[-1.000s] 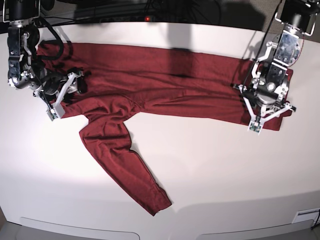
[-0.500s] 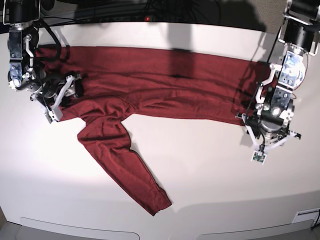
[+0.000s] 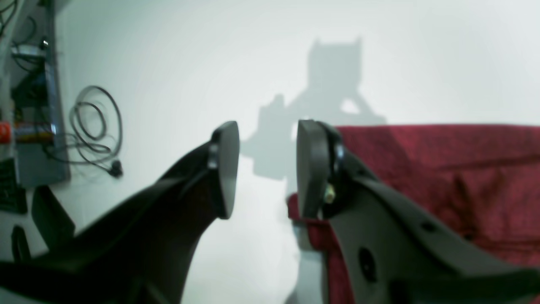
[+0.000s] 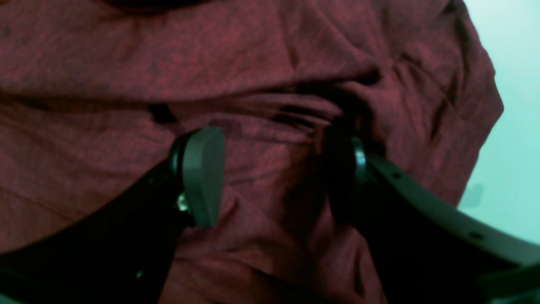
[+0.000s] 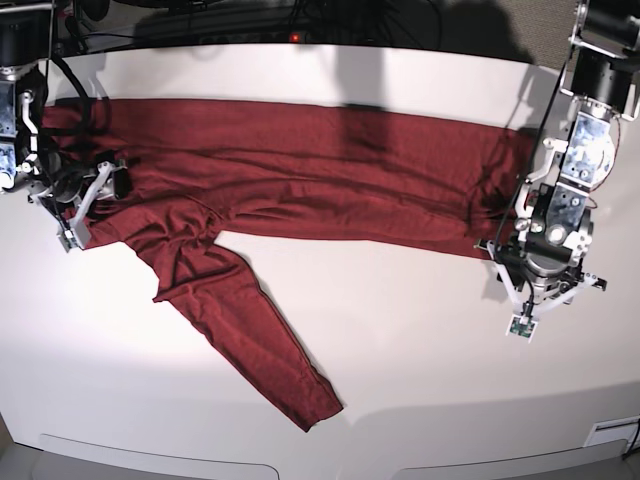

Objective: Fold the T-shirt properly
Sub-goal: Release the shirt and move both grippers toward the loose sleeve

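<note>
The maroon T-shirt (image 5: 300, 160) lies stretched across the back half of the table (image 5: 420, 350). One long sleeve (image 5: 250, 330) trails toward the front edge. At the shirt's left end, my right gripper (image 5: 78, 215) stands open with its tips down on the cloth. In the right wrist view its fingers (image 4: 202, 177) are wide apart over wrinkled fabric (image 4: 253, 63). My left gripper (image 5: 530, 300) is just off the shirt's right end, over bare table. Its jaws (image 3: 263, 169) are open and empty, and the shirt's corner (image 3: 455, 169) lies beside and behind one finger.
Coiled cables (image 3: 93, 131) and a grey box lie beyond the table's end in the left wrist view. More wiring with a red light (image 5: 295, 38) runs along the back edge. A small white label (image 5: 610, 432) sits at the front right corner.
The shirt's body has slid to the left along with my right gripper. My left gripper has come off the shirt's right end and moved toward the front onto bare table.
</note>
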Robot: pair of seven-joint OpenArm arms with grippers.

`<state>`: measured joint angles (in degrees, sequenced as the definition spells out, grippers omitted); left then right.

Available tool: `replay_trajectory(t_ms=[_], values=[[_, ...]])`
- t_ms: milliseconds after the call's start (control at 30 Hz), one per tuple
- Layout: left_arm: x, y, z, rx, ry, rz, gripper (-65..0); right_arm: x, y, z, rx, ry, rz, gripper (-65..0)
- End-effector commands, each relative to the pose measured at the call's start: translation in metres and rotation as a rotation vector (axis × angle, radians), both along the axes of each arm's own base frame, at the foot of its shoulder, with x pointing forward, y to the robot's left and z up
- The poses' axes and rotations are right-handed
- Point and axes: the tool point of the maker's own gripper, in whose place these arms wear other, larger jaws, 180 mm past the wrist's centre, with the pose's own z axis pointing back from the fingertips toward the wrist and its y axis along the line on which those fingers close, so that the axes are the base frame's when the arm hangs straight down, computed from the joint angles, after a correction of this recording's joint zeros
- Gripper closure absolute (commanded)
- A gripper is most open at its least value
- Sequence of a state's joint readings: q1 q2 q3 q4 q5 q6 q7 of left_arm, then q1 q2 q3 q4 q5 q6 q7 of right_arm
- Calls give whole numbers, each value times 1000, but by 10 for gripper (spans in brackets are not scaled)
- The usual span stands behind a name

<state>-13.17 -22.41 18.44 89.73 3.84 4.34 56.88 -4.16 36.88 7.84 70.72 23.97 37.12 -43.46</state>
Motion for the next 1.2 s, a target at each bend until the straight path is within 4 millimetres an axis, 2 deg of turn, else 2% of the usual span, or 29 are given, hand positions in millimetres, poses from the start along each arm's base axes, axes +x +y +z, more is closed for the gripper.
replay_trajectory(t_ms=[0,100,167,400,567,833,933,1033,1167], values=[[14,2,21,10,-78,-10,-224,-17,-24,-1,-89,85,-5,-364],[15,1,22,8,-87,-14,-224,-15,-39,8,-121,81,-14,-364],[15,1,22,9,-88,-15,-224,-11,-40,15,-98,63,-21,-364],[18,-1,25,5,-110,-26,-224,12,-15,37,-20,-32,16,-364],[18,-1,25,5,-111,-27,-224,25,-10,48,-22,-72,34,-364],[24,-7,31,-12,-157,-53,-224,66,0,81,40,-178,24,-364],[35,-35,40,-114,-182,-165,-224,82,8,93,78,-227,21,-364],[55,-68,66,-225,-235,-216,-224,97,23,102,131,-273,23,-364],[78,-132,95,-419,-275,-317,-224,105,49,97,196,-290,27,-364]])
